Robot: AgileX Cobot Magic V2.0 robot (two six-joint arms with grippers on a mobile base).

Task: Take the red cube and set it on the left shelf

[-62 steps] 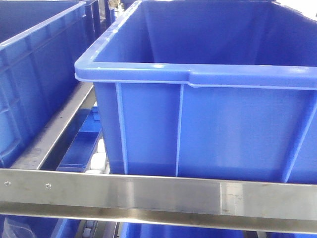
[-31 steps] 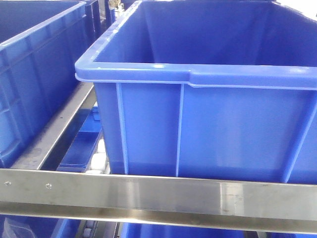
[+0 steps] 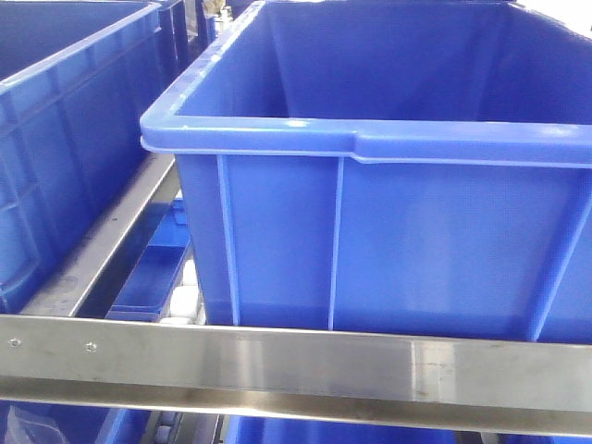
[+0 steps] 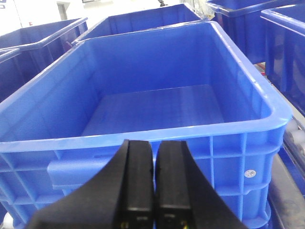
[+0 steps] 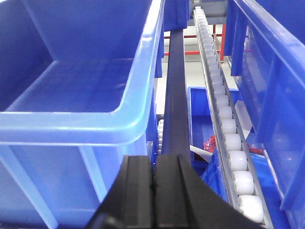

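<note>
Front view: two blue crates point(image 3: 398, 185) sit on the left shelf point(image 3: 277, 365) behind one steel bar. Left wrist view: the left gripper point(image 4: 153, 164), jaws together, faces one bare crate — no red cube visible. Right wrist view: the right gripper point(image 5: 154, 179), jaws together, hangs between two crates beside one roller rail point(image 5: 224, 119).

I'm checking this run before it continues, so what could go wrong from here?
No red cube shows in either gripper: the left gripper and right gripper both look shut and empty, so a release may place nothing. The right gripper sits close beside the large deep-blue plastic crate and white roller rail; moving could clip them.
</note>
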